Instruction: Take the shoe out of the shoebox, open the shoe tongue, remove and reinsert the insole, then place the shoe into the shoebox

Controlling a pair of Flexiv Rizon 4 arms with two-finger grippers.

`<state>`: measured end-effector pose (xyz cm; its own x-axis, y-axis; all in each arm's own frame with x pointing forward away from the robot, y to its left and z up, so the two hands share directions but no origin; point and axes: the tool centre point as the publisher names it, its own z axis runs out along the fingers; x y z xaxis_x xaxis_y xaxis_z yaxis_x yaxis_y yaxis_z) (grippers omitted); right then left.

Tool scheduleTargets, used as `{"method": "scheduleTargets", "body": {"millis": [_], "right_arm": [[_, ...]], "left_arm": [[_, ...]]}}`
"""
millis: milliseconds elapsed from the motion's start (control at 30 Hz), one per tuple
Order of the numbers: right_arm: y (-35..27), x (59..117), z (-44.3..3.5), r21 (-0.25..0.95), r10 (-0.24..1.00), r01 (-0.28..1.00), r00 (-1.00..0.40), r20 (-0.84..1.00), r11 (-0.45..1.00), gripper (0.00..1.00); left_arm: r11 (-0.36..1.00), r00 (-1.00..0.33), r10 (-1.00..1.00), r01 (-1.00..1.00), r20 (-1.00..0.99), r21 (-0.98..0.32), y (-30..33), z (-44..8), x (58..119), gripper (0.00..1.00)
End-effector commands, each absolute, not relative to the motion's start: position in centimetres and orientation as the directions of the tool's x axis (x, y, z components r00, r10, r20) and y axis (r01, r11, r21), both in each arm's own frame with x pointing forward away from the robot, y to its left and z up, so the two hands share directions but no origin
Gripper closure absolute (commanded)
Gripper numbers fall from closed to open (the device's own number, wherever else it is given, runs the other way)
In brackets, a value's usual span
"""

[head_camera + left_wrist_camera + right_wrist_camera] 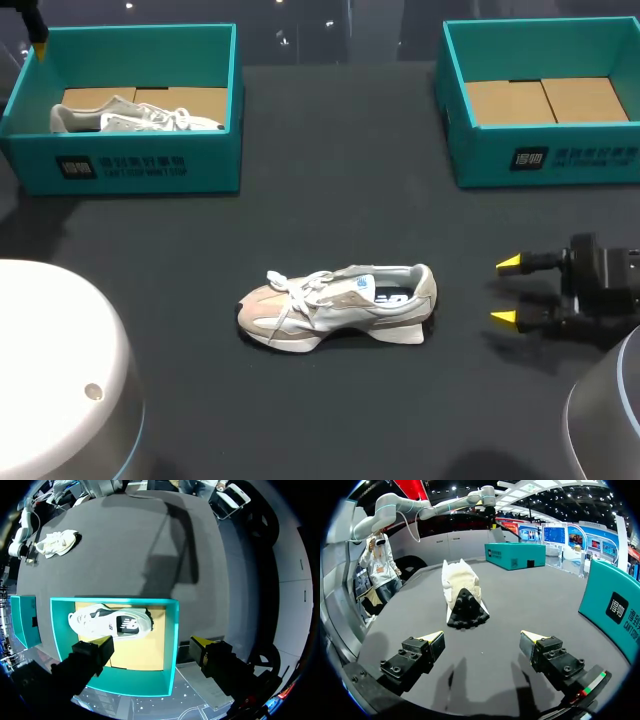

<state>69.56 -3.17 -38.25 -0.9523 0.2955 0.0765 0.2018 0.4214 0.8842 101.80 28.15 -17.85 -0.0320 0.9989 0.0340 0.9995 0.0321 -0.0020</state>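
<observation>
— Right gripper [482, 636] sits nearest me, low over the table [330, 200], its fingers spread wide with nothing between them.
— And the shoe [340, 305]?
— Out on the table, about the middle, ahead of that gripper and apart from it. The heel points at the yellow tips and the toe points away. It looks to be lying on its side, with dark sole showing at the heel.
— Touching?
— No, there is bare table between the tips and the heel.
— Left gripper [152, 641]?
— Up over the left box [130, 165], at the far corner. Its fingers are parted too and grip nothing. One tip hangs over the box's cardboard floor, the other outside its wall.
— Anything in that box?
— A second shoe [107, 621], white, on the cardboard below and a bit ahead of the fingers, untouched.
— Right box [545, 160]?
— It stands at the far right, beyond the right gripper, with its cardboard floor showing.
</observation>
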Motion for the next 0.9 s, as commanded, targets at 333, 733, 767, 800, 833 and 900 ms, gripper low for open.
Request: {"method": "scheduleTargets", "body": {"millis": [333, 733, 767, 800, 833, 900], "right_arm": [[0.4, 68.9, -38.8, 0.894, 0.296, 0.178, -0.954, 0.054, 0.411, 0.00], [3.4, 69.9, -39.6, 0.902, 0.279, 0.149, -0.960, 0.033, 0.405, 0.00], [3.5, 69.9, -39.7, 0.902, 0.278, 0.148, -0.960, 0.033, 0.404, 0.00], [3.8, 69.9, -39.8, 0.902, 0.276, 0.149, -0.960, 0.034, 0.404, 0.00], [4.0, 69.9, -39.8, 0.902, 0.273, 0.148, -0.961, 0.036, 0.404, 0.00], [4.7, 69.9, -39.8, 0.903, 0.267, 0.146, -0.963, 0.036, 0.404, 0.00]], "left_arm": [[0.031, -0.031, 0.999, 1.000, 0.035, -0.002, 28.2, -17.8, 101.8, 0.00], [0.031, -0.031, 0.999, 1.000, 0.035, -0.002, 28.2, -17.8, 101.8, 0.00], [0.031, -0.031, 0.999, 1.000, 0.035, -0.002, 28.2, -17.8, 101.8, 0.00], [0.031, -0.031, 0.999, 1.000, 0.035, -0.002, 28.2, -17.8, 101.8, 0.00], [0.031, -0.031, 0.999, 1.000, 0.035, -0.002, 28.2, -17.8, 101.8, 0.00], [0.031, -0.031, 0.999, 1.000, 0.035, -0.002, 28.2, -17.8, 101.8, 0.00]]}}
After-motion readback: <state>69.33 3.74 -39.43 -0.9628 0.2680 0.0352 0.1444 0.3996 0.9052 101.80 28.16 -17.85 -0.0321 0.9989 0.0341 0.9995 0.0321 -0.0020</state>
